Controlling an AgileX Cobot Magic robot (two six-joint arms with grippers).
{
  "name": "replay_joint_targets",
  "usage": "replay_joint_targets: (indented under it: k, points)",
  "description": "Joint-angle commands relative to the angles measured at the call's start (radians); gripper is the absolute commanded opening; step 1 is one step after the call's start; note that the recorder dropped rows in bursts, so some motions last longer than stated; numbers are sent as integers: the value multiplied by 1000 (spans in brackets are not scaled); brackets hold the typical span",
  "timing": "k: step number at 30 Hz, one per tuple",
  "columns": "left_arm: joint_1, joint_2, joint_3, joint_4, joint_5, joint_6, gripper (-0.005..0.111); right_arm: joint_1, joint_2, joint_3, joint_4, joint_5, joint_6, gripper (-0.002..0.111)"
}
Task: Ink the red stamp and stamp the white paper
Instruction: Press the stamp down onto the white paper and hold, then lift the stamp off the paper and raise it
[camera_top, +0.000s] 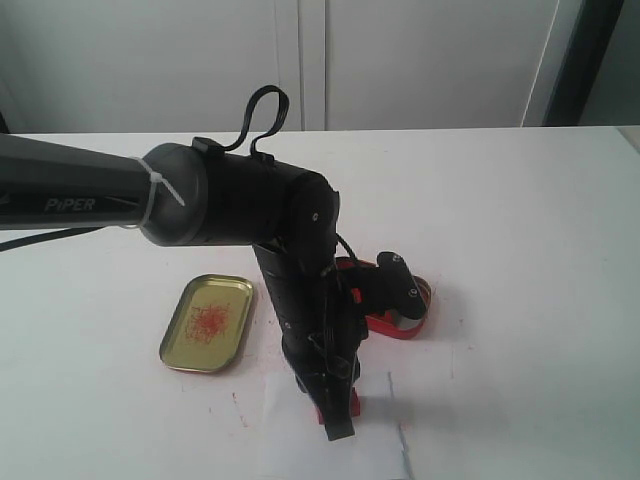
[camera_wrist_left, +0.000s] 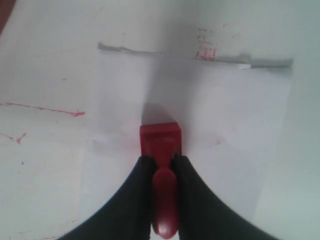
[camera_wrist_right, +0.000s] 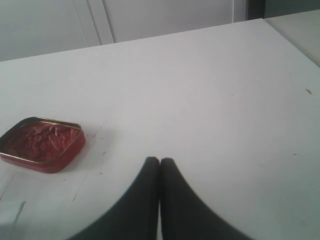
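Note:
My left gripper (camera_wrist_left: 164, 159) is shut on the knob handle of the red stamp (camera_wrist_left: 160, 140). The stamp's square base points down at the middle of the white paper (camera_wrist_left: 215, 105); whether it touches the sheet I cannot tell. In the exterior view the left gripper (camera_top: 335, 415) points straight down near the table's front edge, with the red stamp (camera_top: 338, 405) showing between its fingers over the white paper (camera_top: 375, 445). My right gripper (camera_wrist_right: 160, 160) is shut on nothing, high over bare table. It does not show in the exterior view.
The red tin (camera_wrist_right: 42, 142) of ink paste lies open; in the exterior view the red tin (camera_top: 412, 310) is partly hidden behind the left arm. A gold lid (camera_top: 207, 322) smeared with red lies left of the arm. Red ink streaks (camera_wrist_left: 45, 109) mark the table.

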Motion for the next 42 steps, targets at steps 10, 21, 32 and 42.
replay_joint_targets:
  k: [10,21,32,42]
  points:
    - [-7,-18,26,37,4,-5,0,-2,-3,5,0,-12,0,0]
    - [-7,-73,26,59,-4,-9,0,-2,-3,5,0,-14,0,0]
    - [-7,-98,26,57,-22,-19,0,-2,-3,5,0,-14,0,0]
    - [20,-98,26,-18,-22,-20,0,-2,-3,5,0,-14,0,0]
